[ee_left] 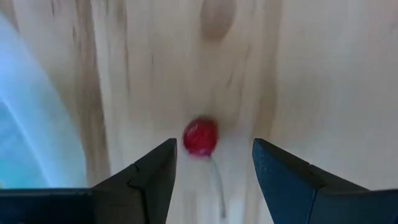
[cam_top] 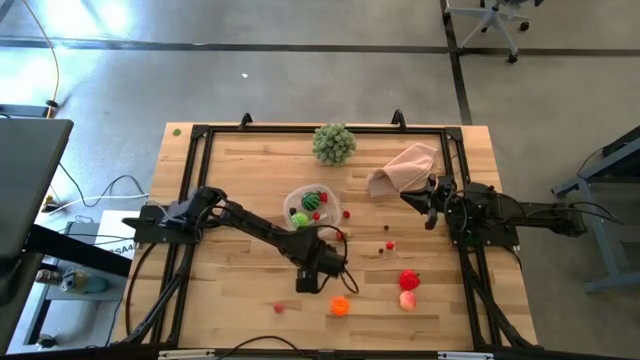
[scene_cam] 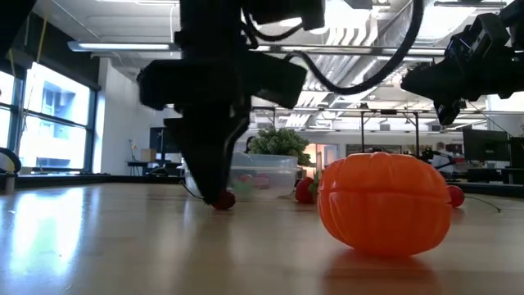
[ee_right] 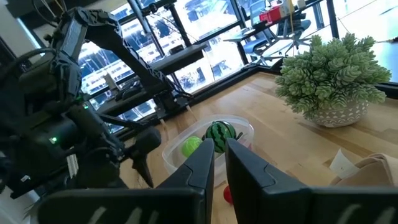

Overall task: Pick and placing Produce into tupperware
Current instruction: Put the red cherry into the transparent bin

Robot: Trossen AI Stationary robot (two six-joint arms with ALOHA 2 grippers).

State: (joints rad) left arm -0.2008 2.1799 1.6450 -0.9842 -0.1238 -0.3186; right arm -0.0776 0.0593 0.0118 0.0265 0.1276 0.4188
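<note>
My left gripper (ee_left: 212,158) is open and points down at the table's middle (cam_top: 335,243). A tiny red berry (ee_left: 200,137) lies on the wood between and just ahead of its fingertips, untouched; the low view shows this berry (scene_cam: 223,200) at the finger's foot. The clear tupperware (cam_top: 312,207) stands just beyond, holding a light green piece (ee_right: 191,146) and a striped dark green piece (ee_right: 220,132). The orange piece (cam_top: 341,306), red piece (cam_top: 409,280) and pink piece (cam_top: 407,299) rest on the table nearer the front. My right gripper (ee_right: 219,158) is shut and waits above the right side, beside the cloth.
More tiny berries lie scattered on the wood (cam_top: 388,228) (cam_top: 279,308). A pale green leafy ball (cam_top: 334,143) sits at the far edge, and a pinkish-beige cloth (cam_top: 405,168) lies right of it. A black frame (cam_top: 200,180) borders the table.
</note>
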